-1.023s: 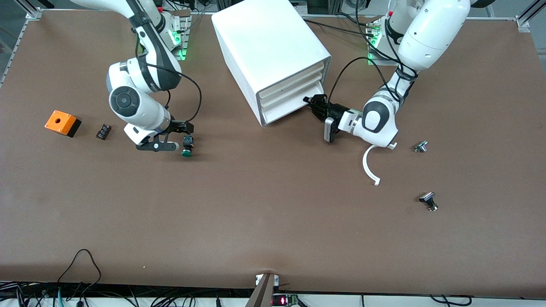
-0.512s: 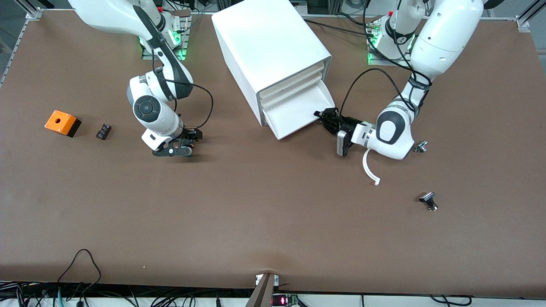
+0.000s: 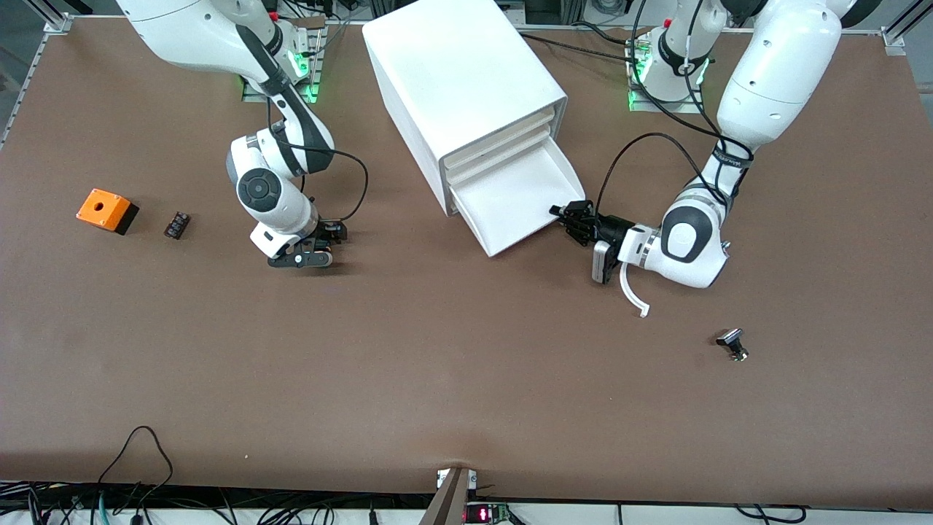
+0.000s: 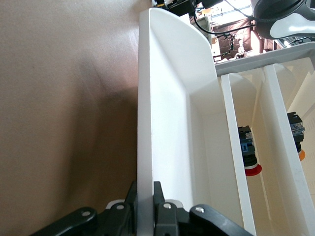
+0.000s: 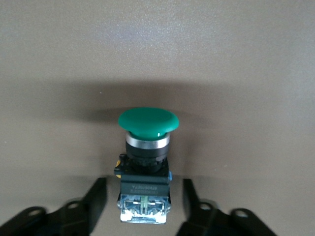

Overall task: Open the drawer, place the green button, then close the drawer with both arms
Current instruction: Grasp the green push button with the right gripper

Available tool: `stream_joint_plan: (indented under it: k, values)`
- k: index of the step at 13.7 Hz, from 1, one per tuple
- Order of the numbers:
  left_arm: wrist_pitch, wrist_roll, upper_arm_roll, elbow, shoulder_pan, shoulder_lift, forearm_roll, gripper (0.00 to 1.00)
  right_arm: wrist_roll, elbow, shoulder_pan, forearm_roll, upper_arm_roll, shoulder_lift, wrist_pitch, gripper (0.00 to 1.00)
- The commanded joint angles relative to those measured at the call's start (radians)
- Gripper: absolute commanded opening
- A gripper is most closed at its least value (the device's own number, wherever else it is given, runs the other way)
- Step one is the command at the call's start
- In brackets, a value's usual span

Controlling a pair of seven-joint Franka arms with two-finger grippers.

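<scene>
The cabinet (image 3: 466,80) stands at the table's back middle. Its lowest drawer (image 3: 510,211) is pulled out, a shallow white tray with nothing in it. My left gripper (image 3: 567,216) is shut on the drawer's front wall (image 4: 145,123); in the left wrist view the gripper (image 4: 145,199) has one finger on each side of that wall. My right gripper (image 3: 310,251) is low over the table toward the right arm's end. It is open in the right wrist view (image 5: 145,206), with the green-capped button (image 5: 147,123) lying between the fingers, untouched. The button is hidden in the front view.
An orange box (image 3: 107,210) and a small black part (image 3: 177,224) lie toward the right arm's end. A white curved strip (image 3: 633,292) and a black-capped part (image 3: 731,343) lie near the left arm. A red-capped part (image 4: 250,160) shows in a drawer above.
My left gripper has pulled the lowest drawer out toward the front camera. My right gripper has come down around the button, covering it in the front view.
</scene>
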Motion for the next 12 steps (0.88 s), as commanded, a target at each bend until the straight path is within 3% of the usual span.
stream_joint_plan:
  k: [1,2,3,4,7,12]
  values:
    - [0.054,-0.009,0.011,0.042,-0.009,0.030,0.028,0.02,0.003,-0.012,0.006,-0.013,-0.004,-0.009,0.016,0.19]
    - [0.054,-0.009,0.011,0.042,-0.009,0.030,0.028,0.16,0.004,-0.011,0.006,-0.013,-0.004,-0.011,0.016,0.14]
    - [0.054,0.002,0.011,0.044,-0.009,0.030,0.028,0.53,0.004,-0.009,0.006,-0.013,-0.004,-0.011,0.016,0.07]
    - [0.051,0.005,0.011,0.042,-0.005,0.027,0.028,0.98,0.004,-0.001,0.006,-0.013,-0.004,-0.014,0.015,0.04]
    - [0.020,-0.007,0.011,0.044,0.005,0.020,0.028,0.99,0.007,0.078,0.008,-0.007,0.017,-0.028,-0.017,0.00]
    - [-0.030,-0.139,0.014,0.044,0.006,-0.029,0.028,0.99,0.122,0.389,0.067,0.001,0.039,-0.019,-0.297,0.00]
